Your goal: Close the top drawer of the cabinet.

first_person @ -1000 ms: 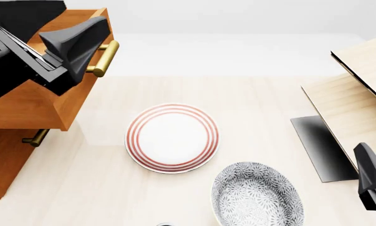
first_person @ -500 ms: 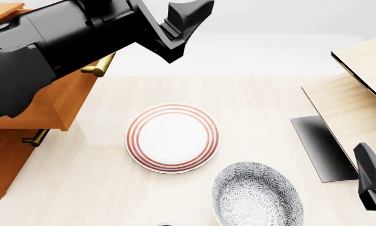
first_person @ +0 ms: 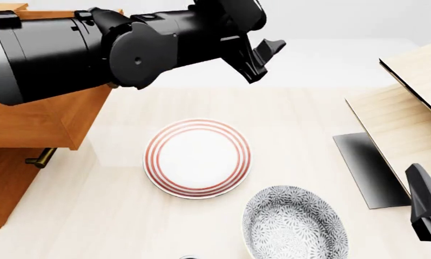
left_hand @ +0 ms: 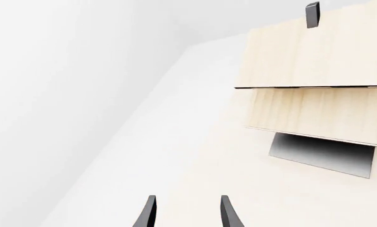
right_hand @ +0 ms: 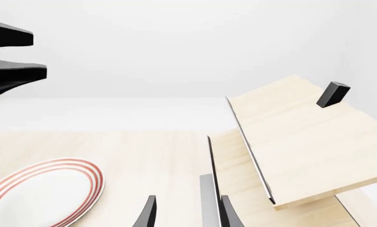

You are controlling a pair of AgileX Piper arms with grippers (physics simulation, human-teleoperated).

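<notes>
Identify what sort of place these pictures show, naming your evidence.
Probably a simulated household tabletop: a red-ringed plate and a patterned bowl lie on a pale wooden table, beside an orange-brown cabinet.

top drawer (first_person: 35, 118) handle hidden behind left arm, patterned bowl (first_person: 295, 226) cut off by frame edge

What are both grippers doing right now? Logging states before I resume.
Left gripper: open, holding nothing, up over the table.
Right gripper: open, holding nothing, low beside the pale wood furniture.
</notes>
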